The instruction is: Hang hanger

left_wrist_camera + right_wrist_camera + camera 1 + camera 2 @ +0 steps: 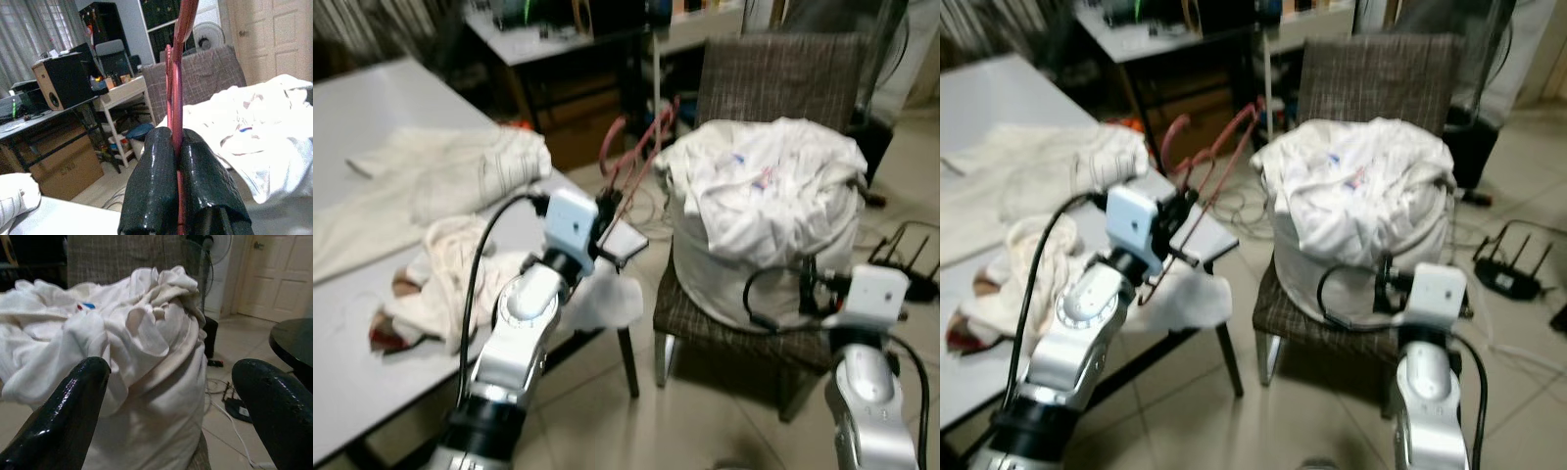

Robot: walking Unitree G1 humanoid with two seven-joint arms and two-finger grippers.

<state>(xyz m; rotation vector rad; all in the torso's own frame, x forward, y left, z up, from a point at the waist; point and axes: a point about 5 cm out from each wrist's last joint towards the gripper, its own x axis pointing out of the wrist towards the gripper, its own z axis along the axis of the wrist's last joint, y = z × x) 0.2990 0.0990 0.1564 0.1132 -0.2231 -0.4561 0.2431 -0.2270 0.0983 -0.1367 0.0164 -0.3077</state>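
Beside white table (pixel 372 108), left gripper (pixel 176 147) clamps red hanger (pixel 641 147), lifting it upright over table corner, likely for carrying to rail. Right gripper (pixel 171 396), fingers spread wide, idles facing laundry-heaped basket (pixel 764 284) on woven chair (pixel 783 78).

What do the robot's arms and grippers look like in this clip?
Both arms are silver metal with rounded joint housings. Each wrist carries a white boxy camera module, with black cables looping alongside. The left gripper and right gripper have thick, glossy black fingers.
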